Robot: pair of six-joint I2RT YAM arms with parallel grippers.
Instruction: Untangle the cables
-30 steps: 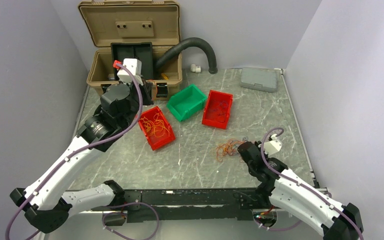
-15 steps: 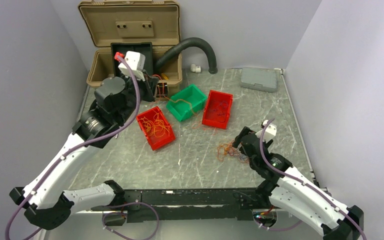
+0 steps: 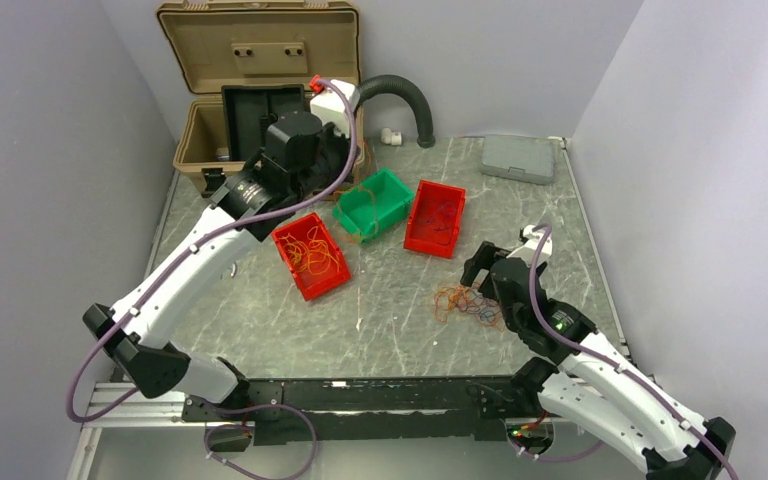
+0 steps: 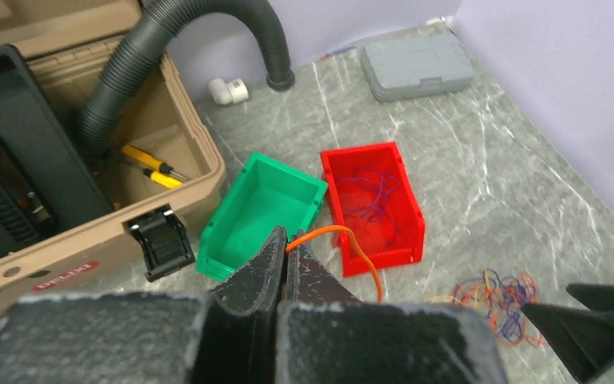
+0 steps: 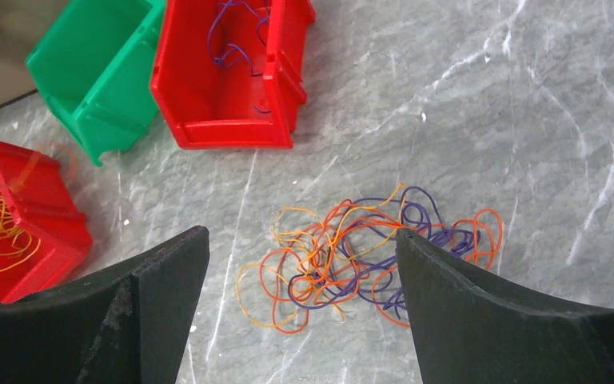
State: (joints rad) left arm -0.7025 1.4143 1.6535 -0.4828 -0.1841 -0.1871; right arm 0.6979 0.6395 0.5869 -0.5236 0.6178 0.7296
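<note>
A tangle of orange, yellow and purple cables [image 5: 368,248] lies on the marble table [image 3: 390,320], right of centre [image 3: 465,300]. My right gripper [image 5: 302,236] hovers open just above it, one finger on each side, holding nothing; the top view shows it [image 3: 482,270] at the tangle's far right edge. My left gripper [image 4: 286,240] is shut on a single orange cable [image 4: 352,240] that arcs out to the right and hangs down. It hovers [image 3: 353,180] high up by the toolbox's front right corner.
A red bin [image 3: 435,217] right of the green one holds purple strands. Another red bin [image 3: 310,255] to the left holds yellow-orange strands. An open tan toolbox [image 3: 260,100] and a black hose [image 3: 390,90] stand at the back left, a grey case [image 3: 518,157] at the back right.
The left arm swung right from over the toolbox towards the green bin, carrying the orange strand. The right gripper opened and drew back a little over the tangle.
</note>
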